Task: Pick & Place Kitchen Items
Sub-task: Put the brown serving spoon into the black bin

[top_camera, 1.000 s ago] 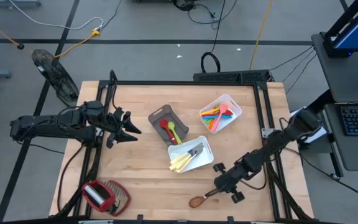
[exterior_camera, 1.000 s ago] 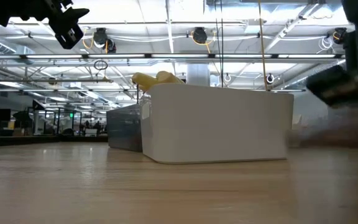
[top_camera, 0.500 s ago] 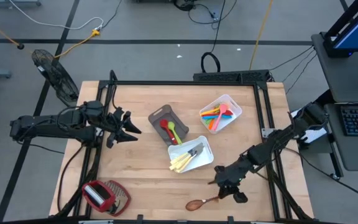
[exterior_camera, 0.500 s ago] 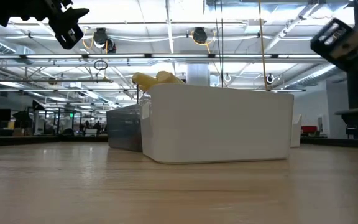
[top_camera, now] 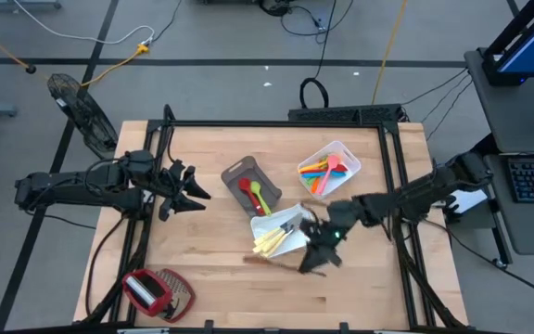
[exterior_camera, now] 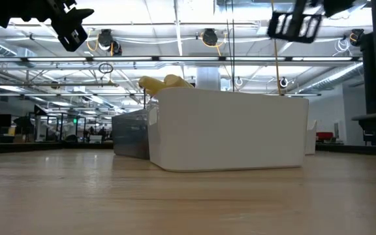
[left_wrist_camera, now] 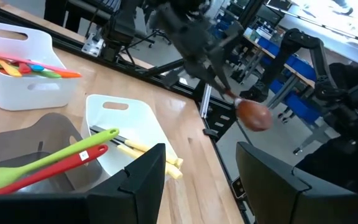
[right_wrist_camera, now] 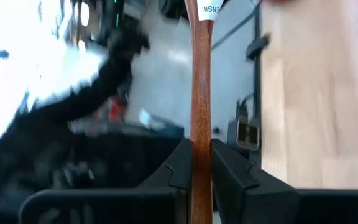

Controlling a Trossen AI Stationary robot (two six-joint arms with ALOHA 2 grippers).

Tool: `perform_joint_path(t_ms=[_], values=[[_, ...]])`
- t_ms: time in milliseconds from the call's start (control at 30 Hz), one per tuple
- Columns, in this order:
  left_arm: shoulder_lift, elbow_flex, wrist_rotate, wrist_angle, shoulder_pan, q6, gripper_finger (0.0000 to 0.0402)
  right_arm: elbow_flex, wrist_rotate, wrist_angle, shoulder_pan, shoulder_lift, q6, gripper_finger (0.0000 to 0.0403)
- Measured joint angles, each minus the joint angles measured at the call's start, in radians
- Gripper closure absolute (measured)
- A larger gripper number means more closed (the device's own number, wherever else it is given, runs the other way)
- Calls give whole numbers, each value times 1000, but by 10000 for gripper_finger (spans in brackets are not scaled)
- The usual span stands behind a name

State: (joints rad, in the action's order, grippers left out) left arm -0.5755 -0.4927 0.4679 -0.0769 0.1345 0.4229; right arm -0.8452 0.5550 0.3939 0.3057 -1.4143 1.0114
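My right gripper (top_camera: 310, 261) is shut on the brown wooden spoon (top_camera: 272, 263), in the air just near of the white tray of pale-handled knives (top_camera: 284, 230). The spoon's bowl (left_wrist_camera: 253, 116) shows in the left wrist view. My left gripper (top_camera: 191, 191) is open and empty above the table's left side, left of the grey bin (top_camera: 239, 173), which holds a red spoon and a green spoon (left_wrist_camera: 48, 163). A second white tray (top_camera: 344, 154) at the far right holds colourful plastic utensils. My right gripper pinches the wooden spoon's handle (right_wrist_camera: 201, 124) between its two fingers (right_wrist_camera: 180, 163). The handle runs on forward past the fingertips, roughly in line with them. The spoon is lifted clear of the table, its bowl (left_wrist_camera: 253, 116) at the free end toward the table's left.
A red-and-wire-mesh gadget (top_camera: 156, 292) lies at the near left corner. The two white trays and the grey bin cluster in the table's middle and far right. Bare wood shows along the near edge (top_camera: 360, 297) and the far left.
My right gripper has lifted the wooden spoon off the table near the near edge and carried it up, toward the far edge and the table's left, to just beside the knife tray. The spoon, which lay on the wood, is now clear of it.
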Motion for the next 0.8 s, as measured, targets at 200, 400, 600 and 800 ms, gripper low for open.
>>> perform_joint_path(t_ms=[200, 400, 600, 800], values=[[0, 0, 0, 0, 0, -29, 199, 0, 67, 50, -175, 0, 182, 376], [0, 0, 0, 0, 0, -106, 199, 0, 183, 49, -362, 0, 370, 376], [0, 0, -20, -1, 0, -186, 199, -2, 260, 27, -521, -12, 525, 376], [0, 0, -108, -1, 0, -232, 199, -2, 311, 45, -630, -87, 651, 376]])
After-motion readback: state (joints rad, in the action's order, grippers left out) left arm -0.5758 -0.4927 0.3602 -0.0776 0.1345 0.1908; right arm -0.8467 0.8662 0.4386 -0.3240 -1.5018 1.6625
